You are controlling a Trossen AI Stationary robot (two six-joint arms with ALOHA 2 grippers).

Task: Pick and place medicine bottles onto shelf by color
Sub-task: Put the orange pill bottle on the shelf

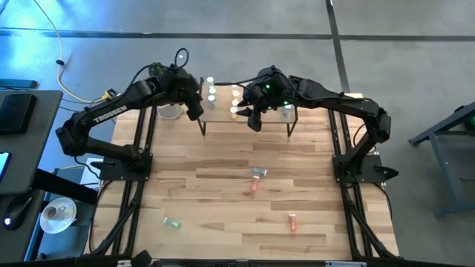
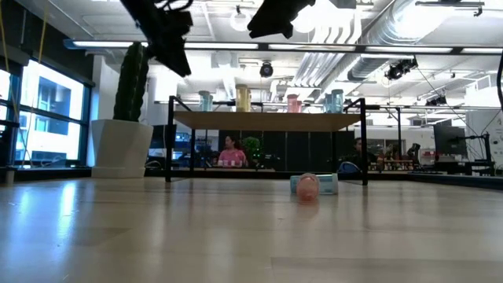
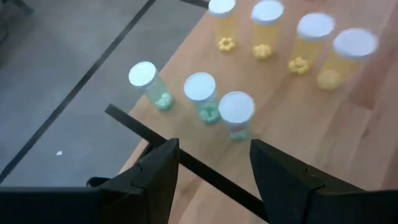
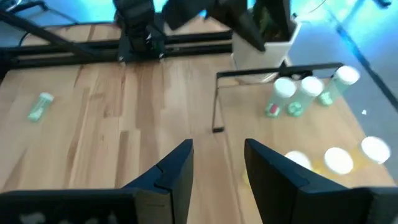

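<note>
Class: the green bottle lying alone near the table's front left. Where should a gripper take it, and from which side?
Grip the green bottle across the middle of its body, coming straight down from above. It lies on its side on bare tabletop, nothing crowding it.

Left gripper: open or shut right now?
Open. In its wrist view the left gripper shows a clear gap between its fingers, nothing held, above the green bottles standing on the shelf.

On the pale wood shelf [image 3: 348, 130] stand white-capped bottles, three green [image 3: 200, 96] and four yellow [image 3: 307, 43], while on the light striped wooden table [image 1: 223, 200] lie a green bottle [image 1: 173, 222] and pink-red bottles [image 1: 292, 221].
</note>
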